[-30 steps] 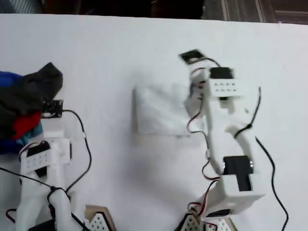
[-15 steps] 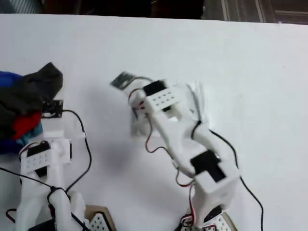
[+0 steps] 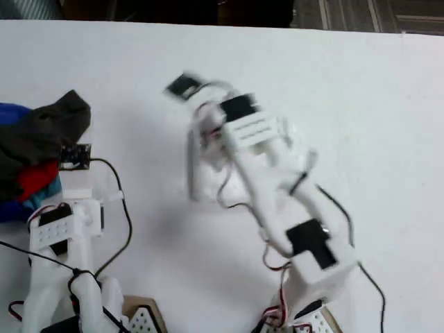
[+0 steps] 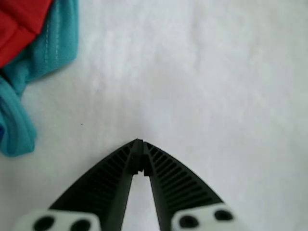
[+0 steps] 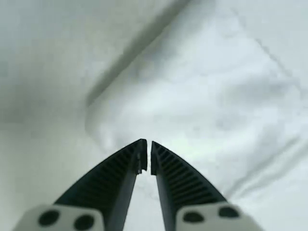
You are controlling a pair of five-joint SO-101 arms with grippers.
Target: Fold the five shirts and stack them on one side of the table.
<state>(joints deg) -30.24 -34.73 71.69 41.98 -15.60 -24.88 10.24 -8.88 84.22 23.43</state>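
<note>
- Left arm (image 3: pixel 62 229) stood near its base at the table's (image 3: pixel 374 104) near edge, forearm running straight away from me and the wrist tipped down toward the surface.
- Left gripper (image 4: pixel 140 153): both jaws pressed together at the tips, nothing between them, over bare tabletop.
- The heap of unfolded shirts lay just ahead of that gripper and off to its outer side, apart from the tips. I logged a teal shirt (image 4: pixel 33 67) nearest, a red shirt (image 4: pixel 19 21) on top of it, and a dark grey shirt (image 3: pixel 52 125) draped over the heap's far part in the high view.
- Right arm (image 3: pixel 277 187) stretched long and slantwise from its base, leaning inward toward the left arm's side, elbow low and wrist farthest out.
- Right gripper (image 5: pixel 145 156): jaws drawn in to a hairline slit, gripping nothing that I could see.
- The folded white shirt (image 5: pixel 207 91) lay directly under and ahead of the right gripper's tips, with one folded edge running off to the side of them. I could not tell whether the tips touched the cloth.
</note>
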